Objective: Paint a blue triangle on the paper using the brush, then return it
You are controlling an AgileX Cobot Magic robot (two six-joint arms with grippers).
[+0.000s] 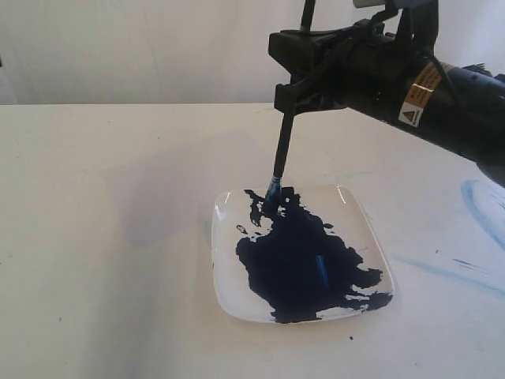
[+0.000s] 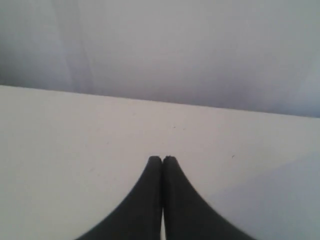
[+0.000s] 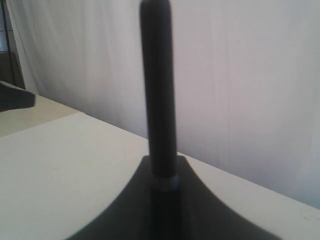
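Plate point(image 1: 227, 278): lower centre of frame, white, square, on table point(image 1: 102, 237); dark blue paint point(image 1: 304, 264) pooled across it.
Brush point(image 1: 282, 146): near upright, tip in paint at plate's upper edge.
Right gripper point(image 1: 293, 83): upper centre, clenched on brush handle.
Left gripper point(image 2: 162, 161): fingers pressed together, nothing between, over table.
Streaks point(image 1: 483, 207): pale blue, right edge, on table.

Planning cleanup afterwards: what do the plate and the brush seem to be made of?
The plate looks glossy white, perhaps glazed ceramic or glass, judging by bright reflections along its rim. The brush has a smooth black handle, painted wood or plastic, cannot tell which; bristles stained blue.
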